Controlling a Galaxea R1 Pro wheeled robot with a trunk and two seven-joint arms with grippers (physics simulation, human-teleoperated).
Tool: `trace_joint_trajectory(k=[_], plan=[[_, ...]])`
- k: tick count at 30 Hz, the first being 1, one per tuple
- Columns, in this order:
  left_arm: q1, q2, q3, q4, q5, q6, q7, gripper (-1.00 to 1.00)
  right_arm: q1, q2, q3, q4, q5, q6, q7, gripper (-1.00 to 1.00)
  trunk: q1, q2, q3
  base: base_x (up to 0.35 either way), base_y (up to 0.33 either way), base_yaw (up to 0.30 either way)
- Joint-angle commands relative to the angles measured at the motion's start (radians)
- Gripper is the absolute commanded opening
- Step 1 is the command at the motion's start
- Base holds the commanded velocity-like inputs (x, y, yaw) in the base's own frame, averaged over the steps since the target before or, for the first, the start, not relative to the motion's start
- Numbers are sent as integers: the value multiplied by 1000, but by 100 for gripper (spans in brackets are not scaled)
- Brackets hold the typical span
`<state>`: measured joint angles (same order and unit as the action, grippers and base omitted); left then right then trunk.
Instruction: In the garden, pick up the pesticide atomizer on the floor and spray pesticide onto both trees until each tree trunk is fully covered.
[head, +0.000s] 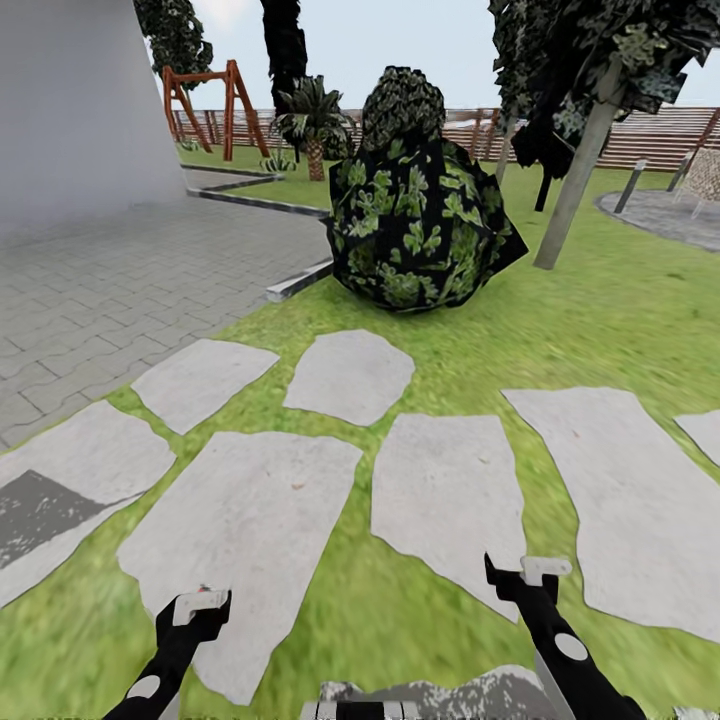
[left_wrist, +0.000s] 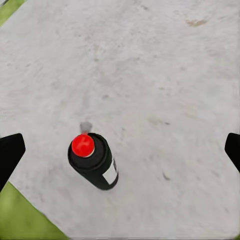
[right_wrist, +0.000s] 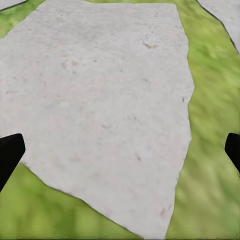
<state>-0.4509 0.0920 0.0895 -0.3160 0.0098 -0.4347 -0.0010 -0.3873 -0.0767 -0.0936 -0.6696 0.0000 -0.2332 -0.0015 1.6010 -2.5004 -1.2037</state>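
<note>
Nothing of the job was done yet, by the look of it: the pesticide atomizer (left_wrist: 93, 161) stood upright and ungrasped on a pale stepping stone (left_wrist: 150, 75), seen from above in the left wrist view at lower centre of the frame, red cap up, black body, a white label on its side. The left tool (left_wrist: 120, 150) hung over it with its jaws spread wide, the dark fingertips (left_wrist: 10, 152) at the frame's two edges and the atomizer between them but nearer the left-hand one, touching neither. The right tool (right_wrist: 120, 150) was spread wide too, holding nothing, over another stone slab (right_wrist: 100, 100) with grass (right_wrist: 210, 150) beside it.

Counting up: one atomizer, two tools, both empty. In the head view both arms sat at the bottom edge, the left tool (head: 195, 610) lower left, the right tool (head: 530, 575) lower right. About seven stones lay across the lawn (head: 600, 300), one broad-leaved dark bush (head: 420, 225) at centre, one leaning pale trunk (head: 580, 180) upper right, the slatted fence (head: 660, 135) behind. No yellowish specks showed anywhere, so my read was: grasping, carrying and spraying both trees all remained.
</note>
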Motion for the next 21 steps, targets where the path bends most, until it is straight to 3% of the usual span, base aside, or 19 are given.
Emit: trace_joint_trajectory(k=[1,21], plan=[[0,0,0,0,0,-1,1,100,0,0,0,0,0,0,0,100,0,0,-5,0,0,38],[-1,2,3,-1,5,-29,6,100,0,0,0,5,0,0,3,100,9,-5,-112,0,0,64]])
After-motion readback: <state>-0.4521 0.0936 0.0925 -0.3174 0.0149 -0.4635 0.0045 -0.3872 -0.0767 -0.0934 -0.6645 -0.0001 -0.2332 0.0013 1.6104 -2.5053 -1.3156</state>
